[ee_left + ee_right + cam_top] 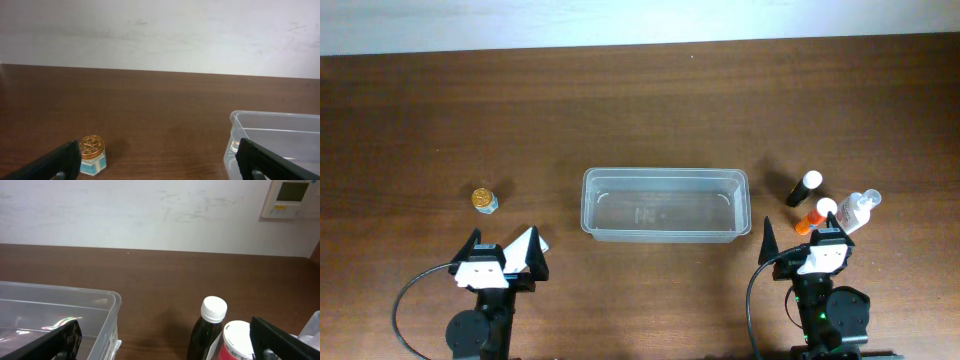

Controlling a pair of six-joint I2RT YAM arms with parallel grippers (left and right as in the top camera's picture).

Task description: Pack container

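- Clear plastic container [665, 236]: set at the middle of the table [640, 100], long side toward the arms, between the two grippers and ahead of them. One corner is seen at the lower right of the left wrist view [260, 120] and one at the lower left of the right wrist view [100, 302].
- Jar [485, 200]: small, with a gold lid and a pale blue label. It stands upright, well left of the container and just ahead of the left gripper; in the left wrist view it is seen beside the left finger [93, 155].
- Dark bottle [804, 188]: white cap, placed right of the container; shown upright in the right wrist view [207, 330].
- Orange bottle [815, 216]: white cap, just beside the dark bottle, close in front of the right gripper [235, 342].
- Clear bottle [855, 210]: white cap, standing upright, just right of the orange bottle.
- Left gripper [502, 245]: fingers spread wide, nothing held, kept raised near the table's front edge [160, 170].
- Right gripper [798, 245]: fingers spread wide, nothing held [167, 347].
- Wall [160, 30]: white, behind the table; a pale panel [290, 197] is mounted on it at the upper right.
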